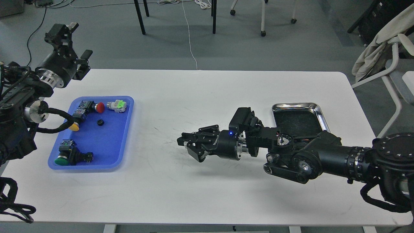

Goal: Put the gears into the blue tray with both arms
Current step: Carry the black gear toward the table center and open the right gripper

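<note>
Claw of the right arm (187, 147) is observed low over the middle of the worktop (207, 194), pointing toward the left side; its fingers are seen close together, but whether a gear is pinched between them cannot be told, the parts being dark and overlapping. No contact with the worktop surface is evident. The steel tray (318, 111), behind and to the right of this arm, is seen with a dark inside in which no gear can be made out, though part of it is hidden by the arm. The left claw (69, 42) is held raised beyond the far left corner of the worktop, with its fingers spread apart and nothing between them. The blue tray (124, 136) is found near the left edge of the worktop, well apart from the right claw. One gear (100, 122) is recorded lying inside it, near the middle, among a red push-button (99, 107), a green-and-white switch (117, 105), a yellow push-button (73, 127) and a green push-button (63, 158). It is judged that at least one placement is complete. No loose gear is seen on the open worktop; if one is carried by the right claw, its delivery to the blue tray is what is left.
</note>
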